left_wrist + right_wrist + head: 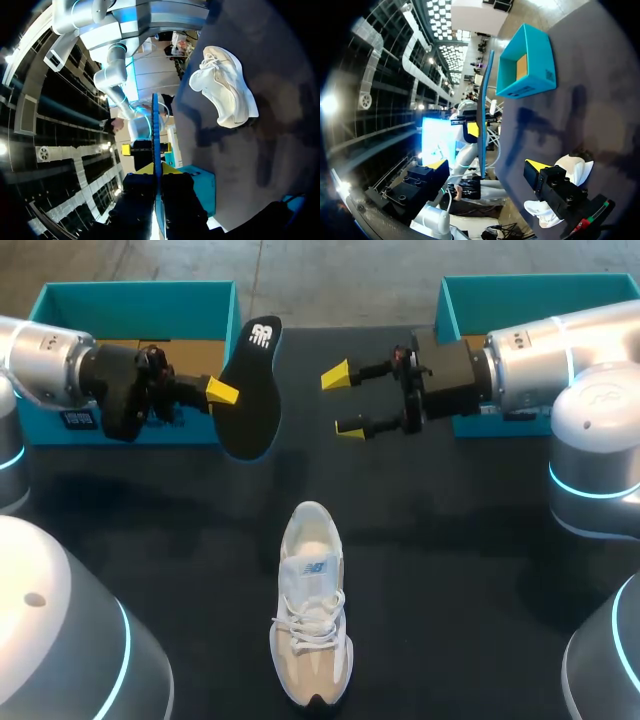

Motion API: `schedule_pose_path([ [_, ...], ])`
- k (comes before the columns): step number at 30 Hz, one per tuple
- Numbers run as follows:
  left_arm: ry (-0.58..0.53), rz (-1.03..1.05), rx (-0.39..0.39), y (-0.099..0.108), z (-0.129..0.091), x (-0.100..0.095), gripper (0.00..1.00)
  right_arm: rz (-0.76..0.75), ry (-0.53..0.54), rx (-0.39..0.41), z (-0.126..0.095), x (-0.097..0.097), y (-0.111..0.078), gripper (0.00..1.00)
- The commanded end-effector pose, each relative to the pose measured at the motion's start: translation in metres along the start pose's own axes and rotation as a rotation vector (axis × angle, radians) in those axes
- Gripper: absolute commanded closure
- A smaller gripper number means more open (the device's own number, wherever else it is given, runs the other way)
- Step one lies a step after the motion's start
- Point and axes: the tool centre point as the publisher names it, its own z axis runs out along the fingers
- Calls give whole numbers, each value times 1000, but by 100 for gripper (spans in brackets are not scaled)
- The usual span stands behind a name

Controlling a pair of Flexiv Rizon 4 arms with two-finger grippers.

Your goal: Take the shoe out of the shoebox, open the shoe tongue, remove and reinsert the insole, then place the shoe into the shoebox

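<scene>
A white sneaker [312,605] lies on the dark table, toe toward the front edge; it also shows as the sneaker [225,85] and the sneaker [572,167]. My left gripper [228,395] is shut on a black insole [250,390] and holds it in the air above the table's back part. The left wrist view shows the insole [155,135] edge-on between the left gripper [157,172] fingers. My right gripper [343,401] is open and empty, level with the insole and just right of it. Ahead of the right gripper [487,165] stands the insole [484,115], edge-on.
A teal shoebox part [130,295] stands at the back left behind my left arm, and another teal box [530,285] at the back right behind my right arm. The teal box [527,65] lies open side up. The dark table [450,550] surrounds the sneaker.
</scene>
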Motion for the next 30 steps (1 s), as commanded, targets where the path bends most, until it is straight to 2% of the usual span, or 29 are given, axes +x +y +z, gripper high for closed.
schedule_pose_path([
  [1, -1, 2, 2, 1, 0, 1, 100, -8, -42, 8, 9, 6, 6, 0],
  [7, -1, 2, 2, 1, 0, 1, 100, -16, -120, -3, 26, 12, 15, 0],
  [14, -1, 2, 2, 1, 0, 1, 100, -5, -128, -42, 41, 14, 21, 0],
  [16, -1, 2, 2, 1, 0, 1, 100, -2, -109, -53, 44, 12, 22, 17],
  [18, -1, 2, 2, 1, 0, 1, 100, 1, -99, -55, 50, 12, 22, 23],
  [19, -1, 2, 2, 1, 0, 1, 100, 3, -91, -58, 53, 12, 22, 31],
  [22, -1, 2, 2, 1, 0, 1, 100, 6, -85, -56, 61, 12, 20, 35],
  [24, -1, 2, 2, 1, 0, 1, 100, 15, -73, -52, 66, 11, 19, 34],
  [30, -1, 2, 2, 1, 0, 1, 100, 23, -49, -55, 79, 12, 15, 39],
])
